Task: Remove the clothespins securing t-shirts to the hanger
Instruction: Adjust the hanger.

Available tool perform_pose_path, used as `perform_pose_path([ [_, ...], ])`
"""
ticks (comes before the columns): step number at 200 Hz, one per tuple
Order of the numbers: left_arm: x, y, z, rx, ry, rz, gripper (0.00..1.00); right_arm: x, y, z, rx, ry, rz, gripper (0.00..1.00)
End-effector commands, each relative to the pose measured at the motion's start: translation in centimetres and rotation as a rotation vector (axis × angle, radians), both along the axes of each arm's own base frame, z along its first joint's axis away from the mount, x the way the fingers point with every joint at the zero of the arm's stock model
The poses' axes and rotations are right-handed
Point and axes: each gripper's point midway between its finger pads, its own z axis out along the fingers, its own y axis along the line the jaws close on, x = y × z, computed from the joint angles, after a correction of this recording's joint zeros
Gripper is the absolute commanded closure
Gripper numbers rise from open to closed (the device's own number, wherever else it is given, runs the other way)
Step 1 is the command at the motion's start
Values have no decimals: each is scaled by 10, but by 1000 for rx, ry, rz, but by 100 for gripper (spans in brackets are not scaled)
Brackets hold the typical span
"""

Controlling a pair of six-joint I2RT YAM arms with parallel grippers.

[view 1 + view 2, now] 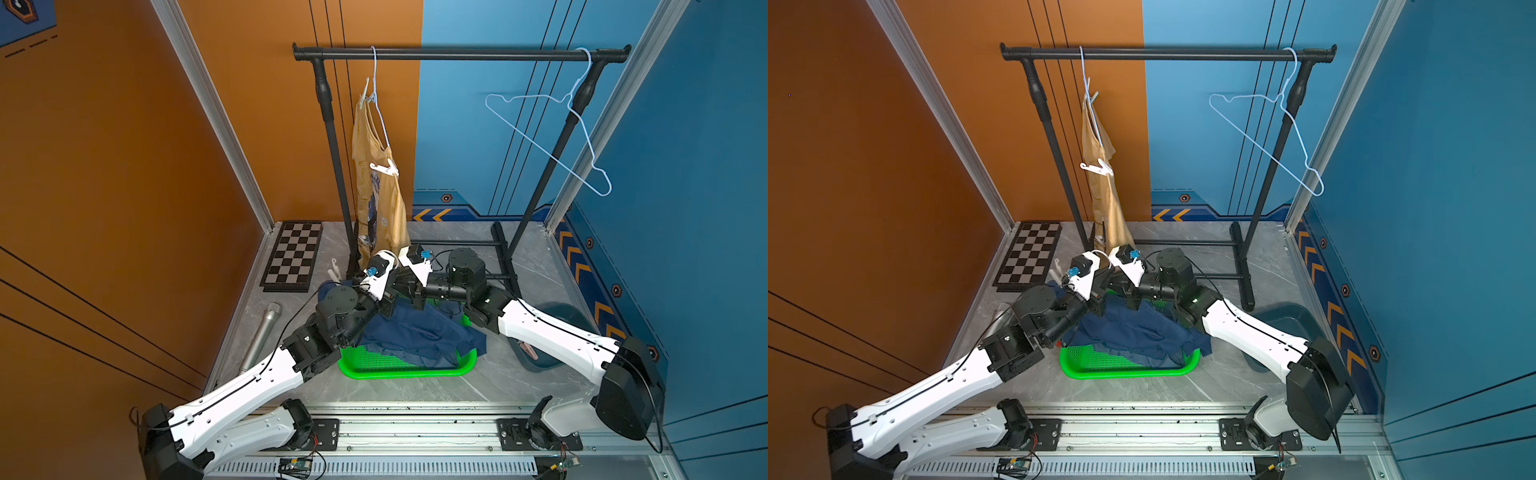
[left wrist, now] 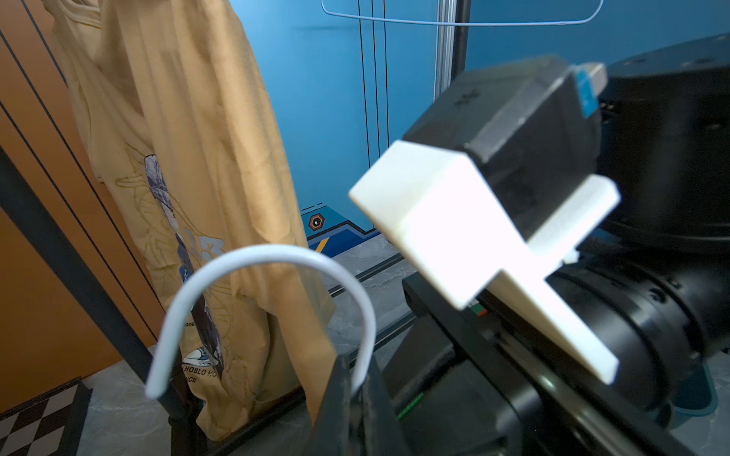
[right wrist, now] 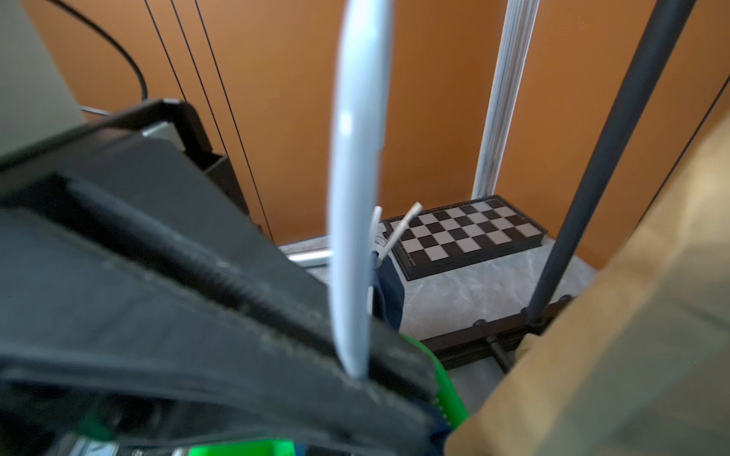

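Left gripper (image 2: 355, 379) clamped shut on the pale hanger hook (image 2: 256, 254), right gripper (image 3: 357, 381) closed, apparently on the same wire — white clothespin (image 3: 399, 229) mid-frame in the right wrist view, pinching the navy t-shirt (image 3: 389, 290) before the chessboard (image 3: 466, 233); hold the hanger steady, free one gripper, squeeze the peg's tails

Left arm (image 1: 249, 384) toward 1 o'clock, right arm (image 1: 552, 332) toward 10. Left gripper (image 2: 349, 377) pinches hanger hook (image 2: 253, 252); right gripper (image 3: 359, 381) seemingly too.
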Motion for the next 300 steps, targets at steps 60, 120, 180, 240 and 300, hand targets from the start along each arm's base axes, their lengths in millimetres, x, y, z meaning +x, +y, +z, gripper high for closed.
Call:
perform_pose_path([
  [60, -19, 16, 12, -25, -10, 11, 38, -1, -7, 5, -102, -51, 37, 100],
  [120, -37, 43, 17, 84, -9, 25, 27, 6, -24, 13, -128, -63, 61, 100],
  [180, -55, 64, 22, 159, -28, 6, 21, 3, -42, 38, -155, -106, 122, 100],
  [240, -62, 69, 25, 269, -72, -35, 16, -1, -60, 43, -221, -161, 137, 100],
  [300, -67, 63, -5, 411, -107, -138, 15, -15, -79, 7, -312, -244, 140, 100],
])
